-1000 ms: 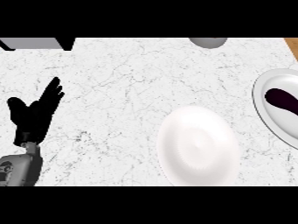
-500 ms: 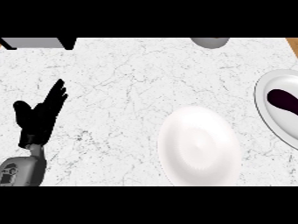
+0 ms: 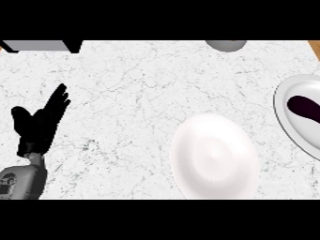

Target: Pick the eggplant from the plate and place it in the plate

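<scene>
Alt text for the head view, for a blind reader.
An eggplant lies on the right plate at the edge of the marble counter; the centre plate sits bare beside it. The left hand rests open, far left.

A single head view looks steeply down onto the counter [image 3: 141, 84] from above its near edge, facing away from the robot. The framing takes in the counter's full width at moderate range. The left hand [image 3: 37, 124] shows at lower left, and the right edge cuts a plate [image 3: 313, 138].

counter [image 3: 141, 84] | white plate [image 3: 214, 157] centre | second plate [image 3: 308, 136] right edge | grey box [image 3: 41, 45], round object [image 3: 226, 45] far edge
</scene>
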### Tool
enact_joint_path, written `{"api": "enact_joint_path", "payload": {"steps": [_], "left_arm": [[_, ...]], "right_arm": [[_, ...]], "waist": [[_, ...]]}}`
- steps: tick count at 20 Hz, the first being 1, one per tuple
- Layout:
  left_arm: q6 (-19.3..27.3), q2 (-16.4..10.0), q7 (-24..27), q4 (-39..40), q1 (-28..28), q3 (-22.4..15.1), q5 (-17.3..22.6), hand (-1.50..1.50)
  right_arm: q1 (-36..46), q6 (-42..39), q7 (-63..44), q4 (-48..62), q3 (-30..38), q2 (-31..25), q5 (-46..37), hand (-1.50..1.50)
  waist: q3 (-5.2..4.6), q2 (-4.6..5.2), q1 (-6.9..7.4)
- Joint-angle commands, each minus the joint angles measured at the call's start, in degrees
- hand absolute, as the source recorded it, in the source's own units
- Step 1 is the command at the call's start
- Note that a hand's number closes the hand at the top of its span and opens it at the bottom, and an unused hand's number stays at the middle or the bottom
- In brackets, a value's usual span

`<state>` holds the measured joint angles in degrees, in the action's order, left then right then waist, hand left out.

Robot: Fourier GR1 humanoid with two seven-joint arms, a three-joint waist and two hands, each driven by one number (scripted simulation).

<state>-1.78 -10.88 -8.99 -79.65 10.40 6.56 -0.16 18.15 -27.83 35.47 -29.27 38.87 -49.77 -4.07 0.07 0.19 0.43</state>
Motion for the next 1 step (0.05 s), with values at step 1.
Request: {"api": "enact_joint_path", "payload": {"steps": [1], "left_arm": [[1.21, 1.48, -0.26, -1.24, -1.19, -0.53, -0.68, 0.00]], "right_arm": [[1.24, 0.29, 3.72, 4.94, -2.19, -1.59, -1.39, -1.50]], "waist": [[0.00, -0.05, 0.06]]}}
